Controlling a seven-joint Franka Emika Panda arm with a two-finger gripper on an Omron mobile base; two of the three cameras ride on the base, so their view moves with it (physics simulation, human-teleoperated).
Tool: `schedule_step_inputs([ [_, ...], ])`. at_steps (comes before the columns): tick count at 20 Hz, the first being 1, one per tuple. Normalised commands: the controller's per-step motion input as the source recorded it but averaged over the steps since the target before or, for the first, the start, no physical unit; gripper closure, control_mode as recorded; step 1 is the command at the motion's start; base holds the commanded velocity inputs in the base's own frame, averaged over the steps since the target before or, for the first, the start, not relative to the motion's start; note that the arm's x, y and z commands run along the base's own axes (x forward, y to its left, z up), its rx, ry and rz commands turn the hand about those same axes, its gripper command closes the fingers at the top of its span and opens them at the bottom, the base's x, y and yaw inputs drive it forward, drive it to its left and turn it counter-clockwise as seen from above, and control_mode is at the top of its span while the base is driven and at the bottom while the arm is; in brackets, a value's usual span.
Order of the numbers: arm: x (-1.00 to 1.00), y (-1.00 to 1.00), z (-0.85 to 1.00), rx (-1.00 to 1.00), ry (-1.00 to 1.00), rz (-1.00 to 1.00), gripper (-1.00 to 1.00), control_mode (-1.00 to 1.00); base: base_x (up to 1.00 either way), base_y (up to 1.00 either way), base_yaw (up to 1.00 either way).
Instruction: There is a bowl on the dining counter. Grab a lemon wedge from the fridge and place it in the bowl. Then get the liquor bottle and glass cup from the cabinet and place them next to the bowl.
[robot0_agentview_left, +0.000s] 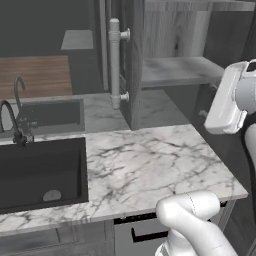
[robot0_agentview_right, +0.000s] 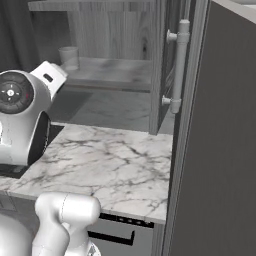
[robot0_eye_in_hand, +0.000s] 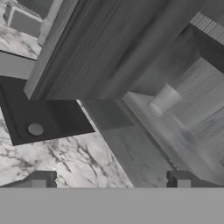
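The dark grey wood-grain cabinet (robot0_agentview_left: 131, 60) stands open above the marble, its door edge bearing a pale bar handle (robot0_agentview_left: 115, 62) (robot0_agentview_right: 179, 65). On its grey shelf (robot0_agentview_right: 110, 70) (robot0_agentview_left: 175, 70) sits the clear glass cup (robot0_agentview_right: 68, 56) (robot0_eye_in_hand: 165, 98), upright at the shelf's left end. In the hand view my gripper (robot0_eye_in_hand: 111, 181) is open, both fingertips (robot0_eye_in_hand: 41, 179) showing with nothing between them; the cup lies well ahead of it, to the upper right. The bowl, dining counter, lemon wedge, fridge and liquor bottle are out of view.
A marble counter (robot0_agentview_left: 145, 160) (robot0_agentview_right: 110, 170) with a dark sink (robot0_agentview_left: 42, 172) (robot0_eye_in_hand: 43, 118) and black faucet (robot0_agentview_left: 12, 122) lies below the cabinet. Grey drawers (robot0_agentview_left: 145, 232) sit under its front edge. A tall dark panel (robot0_agentview_right: 220, 150) closes off the right side.
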Motion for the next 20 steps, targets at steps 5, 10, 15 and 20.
schedule_step_inputs([
  [5, 0.07, 0.0, 0.2, -0.2, -0.12, 0.08, -1.0, -1.0, 0.0, 0.0, 0.0],
  [10, 0.26, 0.0, 0.13, -0.18, -0.16, 0.14, -1.0, -1.0, 0.0, 0.0, 0.0],
  [15, 0.2, 0.0, 0.15, -0.18, -0.09, 0.14, -1.0, -1.0, 0.0, 0.0, 0.0],
  [20, 0.28, 0.08, 0.06, -0.2, -0.07, 0.13, -1.0, -1.0, 0.0, 0.0, 0.0],
])
